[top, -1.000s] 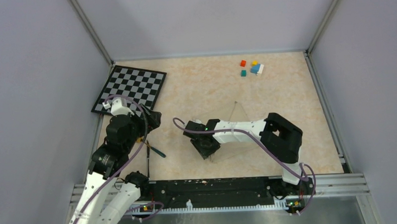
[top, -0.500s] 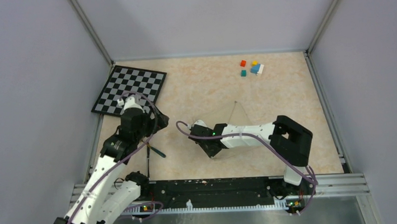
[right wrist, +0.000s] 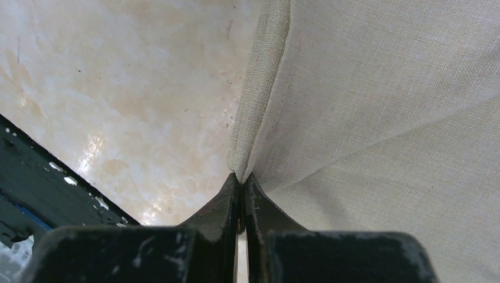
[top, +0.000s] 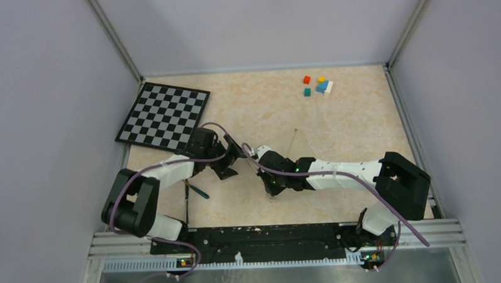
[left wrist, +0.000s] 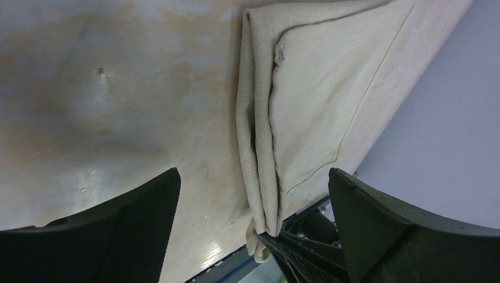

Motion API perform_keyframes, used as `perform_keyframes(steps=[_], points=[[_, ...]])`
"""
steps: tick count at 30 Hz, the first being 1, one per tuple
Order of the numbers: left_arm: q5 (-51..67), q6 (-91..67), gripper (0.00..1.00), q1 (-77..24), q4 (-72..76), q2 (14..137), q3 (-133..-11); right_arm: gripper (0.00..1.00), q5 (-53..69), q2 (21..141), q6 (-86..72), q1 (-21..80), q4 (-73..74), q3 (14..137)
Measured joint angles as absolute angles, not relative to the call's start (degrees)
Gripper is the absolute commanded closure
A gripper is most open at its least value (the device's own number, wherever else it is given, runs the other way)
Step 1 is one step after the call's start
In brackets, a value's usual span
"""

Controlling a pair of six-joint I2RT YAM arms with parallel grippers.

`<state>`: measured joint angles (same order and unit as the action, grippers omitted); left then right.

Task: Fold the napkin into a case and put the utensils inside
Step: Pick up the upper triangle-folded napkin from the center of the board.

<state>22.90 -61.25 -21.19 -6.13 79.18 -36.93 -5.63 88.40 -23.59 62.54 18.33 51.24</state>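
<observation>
The napkin (top: 291, 147) lies folded in layers mid-table, its long folded edge clear in the left wrist view (left wrist: 259, 135). My right gripper (top: 267, 181) is shut on the napkin's near left corner, pinching the fold between its fingertips (right wrist: 240, 177). My left gripper (top: 230, 158) is open and empty just left of that corner; the folded edge runs between its spread fingers (left wrist: 147, 206). The right gripper's fingers (left wrist: 295, 242) show there, clamped on the cloth. The utensils (top: 198, 193), dark sticks with one teal handle, lie on the table left of the napkin, below the left arm.
A black-and-white checkerboard (top: 165, 113) lies at the back left. Small coloured cubes (top: 318, 85) sit at the back right. The black rail (top: 257, 235) runs along the near edge. Grey walls enclose the table on three sides.
My left arm has swung right and stretched low across the table, bringing its open gripper up to the napkin's left corner. My right gripper has closed on the cloth.
</observation>
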Motion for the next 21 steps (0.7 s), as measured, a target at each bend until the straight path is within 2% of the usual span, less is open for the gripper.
perform_keyframes(steps=[4,6,14,21], points=[[24.9,-66.9,0.03,-23.4,1.0,86.2,-35.9,1.00,-3.7,87.2,-23.6,61.0,16.4,49.3],[25.4,-70.1,0.08,-24.0,4.8,87.2,-34.9,1.00,-3.1,86.4,-23.6,60.6,15.7,48.6],[27.6,-79.9,0.52,-24.4,20.4,94.8,-32.2,1.00,-2.0,84.2,-23.6,59.8,14.2,47.3],[20.2,-74.8,0.86,-23.6,14.3,93.3,-34.1,1.00,-0.3,84.2,-23.4,59.9,14.2,47.3]])
